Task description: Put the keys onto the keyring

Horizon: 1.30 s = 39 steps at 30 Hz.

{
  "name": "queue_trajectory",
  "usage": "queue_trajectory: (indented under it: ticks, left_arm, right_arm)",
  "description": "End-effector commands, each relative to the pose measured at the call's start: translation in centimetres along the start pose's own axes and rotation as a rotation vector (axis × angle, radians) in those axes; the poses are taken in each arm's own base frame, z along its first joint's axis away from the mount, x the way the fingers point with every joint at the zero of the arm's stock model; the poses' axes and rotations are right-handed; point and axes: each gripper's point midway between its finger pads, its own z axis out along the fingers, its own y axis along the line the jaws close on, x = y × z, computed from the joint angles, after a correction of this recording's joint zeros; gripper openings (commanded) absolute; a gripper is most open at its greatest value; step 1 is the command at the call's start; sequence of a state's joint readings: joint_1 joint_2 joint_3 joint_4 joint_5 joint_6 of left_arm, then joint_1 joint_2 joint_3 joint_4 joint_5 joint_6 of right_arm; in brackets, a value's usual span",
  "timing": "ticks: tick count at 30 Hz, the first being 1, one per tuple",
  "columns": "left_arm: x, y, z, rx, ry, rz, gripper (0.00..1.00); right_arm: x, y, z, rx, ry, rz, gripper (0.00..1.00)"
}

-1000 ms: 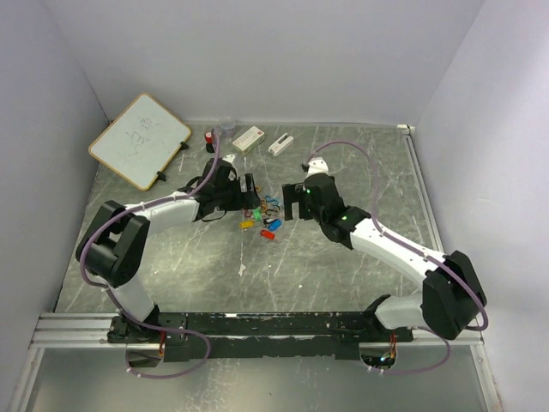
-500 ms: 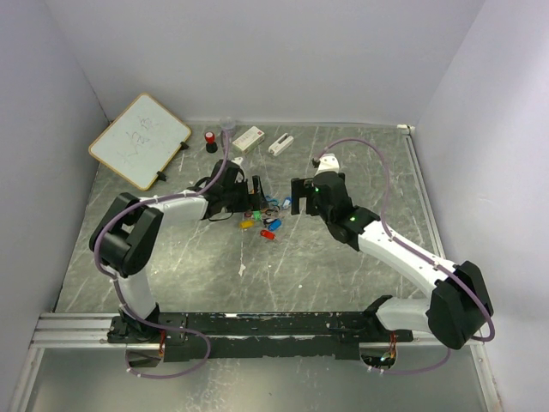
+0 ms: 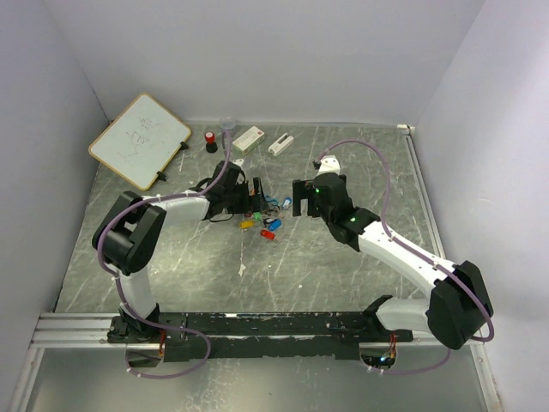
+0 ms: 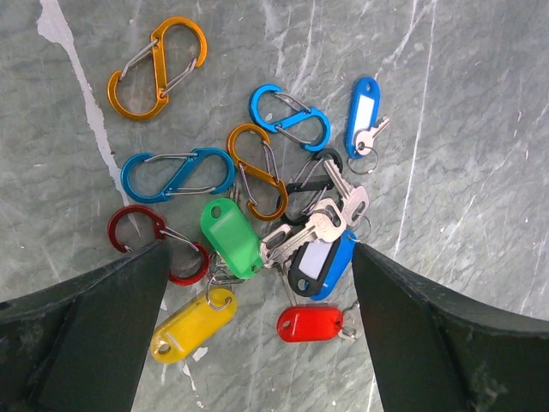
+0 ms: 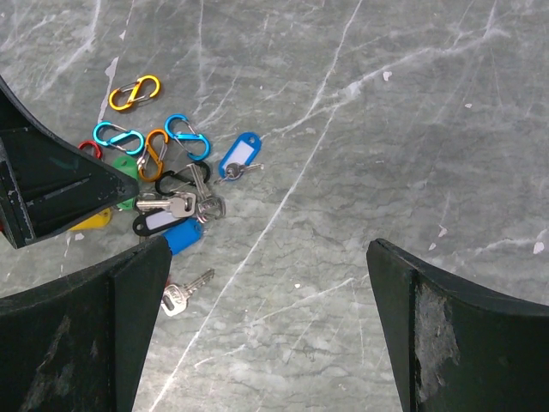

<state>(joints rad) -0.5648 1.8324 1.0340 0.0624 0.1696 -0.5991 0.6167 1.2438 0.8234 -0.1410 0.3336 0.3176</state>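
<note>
While both arms reach over the middle of the grey marbled worktop (image 3: pixel 343 275), no key is in hand. The left gripper (image 4: pixel 257 257) stands wide open and empty directly above the heap of small keys with coloured plastic tags (image 4: pixel 317 227). The right gripper (image 3: pixel 294 199), equally wide and empty, hovers just right of the heap in the top view.

In the left wrist view the heap fills the centre. The green tag (image 4: pixel 230 236) lies at its left, the yellow tag (image 4: pixel 193 324) and red tag (image 4: pixel 310 324) lie below, and a blue-tagged key (image 4: pixel 363 116) lies apart at upper right. The metal S-shaped clips (image 4: pixel 177 174), in orange, blue, red and black, lie around and partly under the keys. Whether the black clip (image 4: pixel 313 172) carries a key is hard to tell in the tangle.

This looks like the approach before a first pick. The next move probably calls for lowering onto one tag at the heap's edge and closing on it alone, while the other gripper steadies a clip.
</note>
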Motion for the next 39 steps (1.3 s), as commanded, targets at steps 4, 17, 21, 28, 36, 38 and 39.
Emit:
queue_trajectory:
  ticks: [4,17,21,28,36,38,39]
  left_arm:
    - [-0.8,-0.2,0.0,-0.011,-0.023,0.035,0.98]
    - [-1.6,2.3,-1.3,-0.112,-0.039,0.073,0.99]
    - [-2.2,3.3,-1.8,-0.135,-0.047,0.07,0.99]
    - [-3.7,5.5,-3.1,-0.18,-0.08,0.054,0.99]
    - [-7.2,4.2,-5.4,-0.145,-0.186,0.055,0.98]
    - [-6.9,3.9,-5.4,-0.137,-0.164,0.037,0.98]
    - [-6.4,4.0,-5.3,-0.136,-0.146,0.025,0.98]
  right_arm:
    - [0.0,-0.5,-0.1,0.017,-0.01,0.011,1.0]
    - [-0.1,-0.6,-0.2,0.018,-0.012,0.013,1.0]
    - [0.1,-0.6,-0.1,0.018,-0.008,0.015,1.0]
    - [0.3,-0.5,0.0,0.012,-0.005,0.018,1.0]
    - [0.3,-0.2,0.4,0.006,0.0,0.013,1.0]
    - [0.2,-0.2,0.4,0.003,-0.002,0.011,1.0]
    - [0.1,-0.1,0.4,0.002,-0.003,0.01,1.0]
